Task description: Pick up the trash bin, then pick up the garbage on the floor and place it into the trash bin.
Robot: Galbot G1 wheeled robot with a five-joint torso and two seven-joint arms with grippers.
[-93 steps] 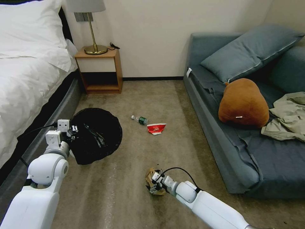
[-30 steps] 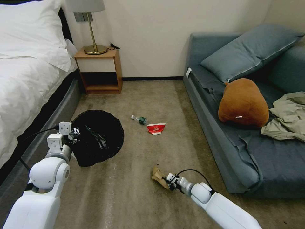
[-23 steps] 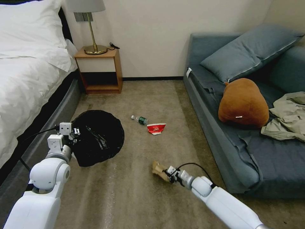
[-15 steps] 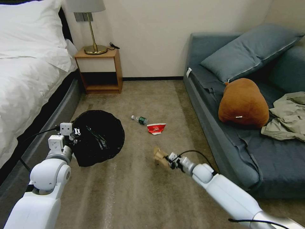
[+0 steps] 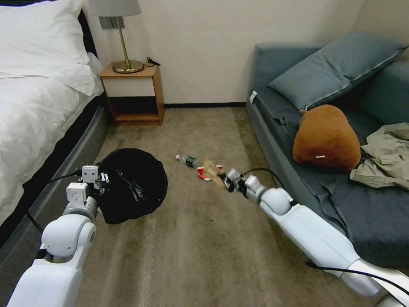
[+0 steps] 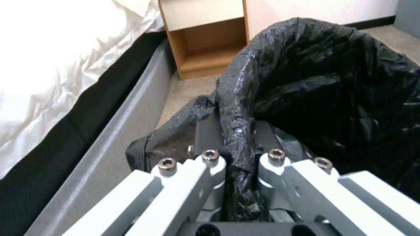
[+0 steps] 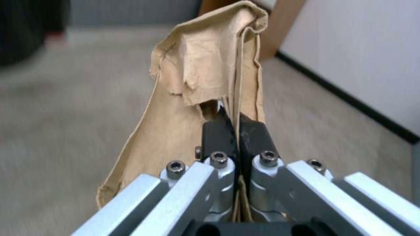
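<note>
L pincer (image 5: 101,178) clamped tight on rim of bin (image 5: 132,183); in L wrist view the pincer (image 6: 238,144) has a fold of the black liner pinched between its pads. Bin sits low beside the bed (image 5: 38,106), mouth facing up and toward cam, a few dark items lying inside.

R arm stretched fwd over the carpet (image 5: 191,238), R pincer (image 5: 222,178) closed on crumpled tan paper (image 5: 211,169). R wrist view: pincer (image 7: 236,129) pads pressed together w/ paper (image 7: 205,75) sandwiched between, bulk of the sheet sticking out past the tips. Paper is off the floor, held mid-air, well apart from bin, to bin's right.

In head view the paper overlaps the red-and-white carton (image 5: 201,172) lying on carpet behind it; carton partly hidden. Bottle (image 5: 187,160) w/ green label lies just left of carton, on its side, near bin but not touching.

Nightstand (image 5: 134,91) w/ lamp (image 5: 123,38) against far wall. Sofa (image 5: 332,170) on right w/ brown plush (image 5: 326,138) and olive garment (image 5: 383,157).
</note>
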